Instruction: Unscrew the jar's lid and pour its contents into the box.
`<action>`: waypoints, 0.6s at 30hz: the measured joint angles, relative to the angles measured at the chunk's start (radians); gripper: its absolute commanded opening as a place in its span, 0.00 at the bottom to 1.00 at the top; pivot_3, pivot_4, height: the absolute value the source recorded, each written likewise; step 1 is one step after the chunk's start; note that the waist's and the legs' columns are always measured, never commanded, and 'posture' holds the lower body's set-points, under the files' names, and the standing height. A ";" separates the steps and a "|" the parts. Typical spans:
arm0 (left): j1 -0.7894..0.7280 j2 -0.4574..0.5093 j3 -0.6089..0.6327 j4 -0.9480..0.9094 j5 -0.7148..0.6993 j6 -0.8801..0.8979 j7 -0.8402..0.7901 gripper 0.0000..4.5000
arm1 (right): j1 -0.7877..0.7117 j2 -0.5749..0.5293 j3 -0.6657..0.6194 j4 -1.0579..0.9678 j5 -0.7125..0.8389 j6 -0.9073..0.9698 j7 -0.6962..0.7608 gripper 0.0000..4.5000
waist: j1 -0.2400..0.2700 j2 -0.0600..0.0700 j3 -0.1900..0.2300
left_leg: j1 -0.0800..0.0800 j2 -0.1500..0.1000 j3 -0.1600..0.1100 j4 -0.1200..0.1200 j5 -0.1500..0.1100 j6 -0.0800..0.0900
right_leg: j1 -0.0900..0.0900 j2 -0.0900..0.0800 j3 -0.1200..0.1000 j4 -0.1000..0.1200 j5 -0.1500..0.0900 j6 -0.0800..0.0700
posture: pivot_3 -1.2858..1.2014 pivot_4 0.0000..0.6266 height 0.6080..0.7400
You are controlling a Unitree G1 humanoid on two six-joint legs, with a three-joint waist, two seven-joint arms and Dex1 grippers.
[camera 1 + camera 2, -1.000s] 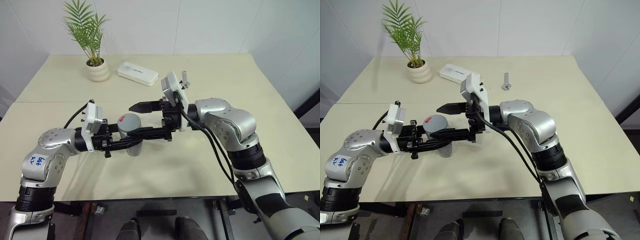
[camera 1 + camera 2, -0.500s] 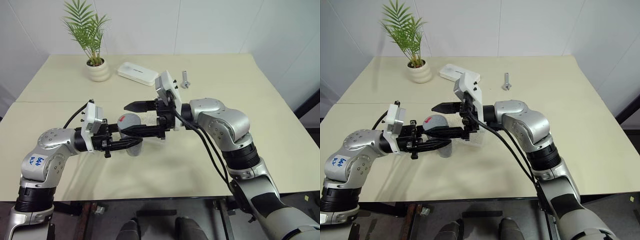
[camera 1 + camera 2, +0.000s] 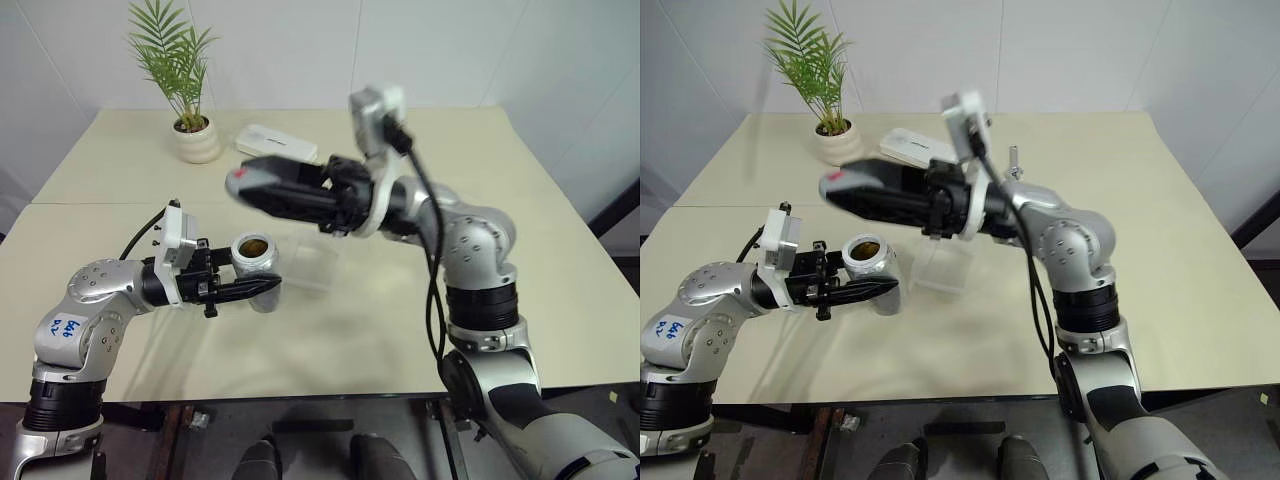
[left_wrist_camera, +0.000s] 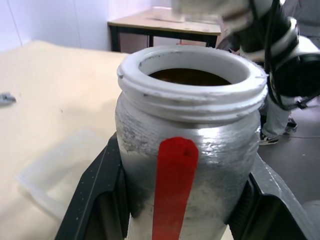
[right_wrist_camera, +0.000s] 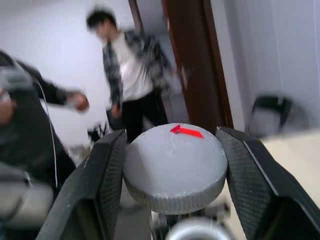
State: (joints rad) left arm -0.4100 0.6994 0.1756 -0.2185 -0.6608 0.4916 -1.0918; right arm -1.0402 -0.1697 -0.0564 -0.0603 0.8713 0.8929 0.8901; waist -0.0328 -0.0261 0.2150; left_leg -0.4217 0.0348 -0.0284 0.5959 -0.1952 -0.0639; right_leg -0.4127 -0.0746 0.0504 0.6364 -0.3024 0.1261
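Note:
The silvery-grey jar [image 4: 185,165] with a red stripe stands upright, held above the table with my left gripper [image 3: 268,283] shut on its sides. Its white threaded mouth is uncovered, and dark brown contents [image 4: 187,76] show inside. My right gripper [image 3: 250,188] is shut on the round grey lid [image 5: 175,167], which has a red mark on top. It holds the lid above the jar and clear of it, toward the back. The clear box [image 3: 322,266] lies on the table just right of the jar.
A white plant pot [image 3: 197,141] and a flat white case [image 3: 275,146] sit at the table's back left, and a silver wrench [image 3: 1012,160] lies further right. Two people [image 5: 132,75] appear beyond the lid in the right wrist view.
My right gripper has shut on the lid and lifted it up off the jar. The jar's mouth is now uncovered. The left gripper has kept still.

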 measured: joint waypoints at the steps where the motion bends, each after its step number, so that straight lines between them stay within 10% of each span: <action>1: 0.002 0.001 0.000 -0.001 -0.001 0.001 0.004 0.44 | 0.013 -0.018 -0.005 -0.005 -0.007 -0.005 -0.014 0.56 | 0.000 0.000 0.000 | 0.000 0.000 0.000 0.000 0.000 0.000 | 0.000 0.000 0.000 0.000 0.000 0.000 | 0.52 0.24 1.00; 18: 0.040 0.007 0.049 -0.021 -0.027 0.033 0.068 0.44 | 0.462 -0.358 -0.178 0.682 -0.551 -0.892 -0.153 0.56 | -0.008 0.000 0.000 | 0.001 -0.001 0.011 -0.001 -0.001 0.002 | 0.001 0.000 0.010 -0.008 0.003 0.005 | 0.52 0.24 1.00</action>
State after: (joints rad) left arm -0.3700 0.7063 0.2251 -0.2399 -0.6873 0.5249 -1.0243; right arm -0.5785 -0.5276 -0.2347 0.6213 0.3207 0.0008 0.7368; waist -0.0404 -0.0264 0.2149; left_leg -0.4203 0.0343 -0.0178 0.5950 -0.1963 -0.0617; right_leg -0.4121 -0.0746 0.0605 0.6286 -0.2993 0.1312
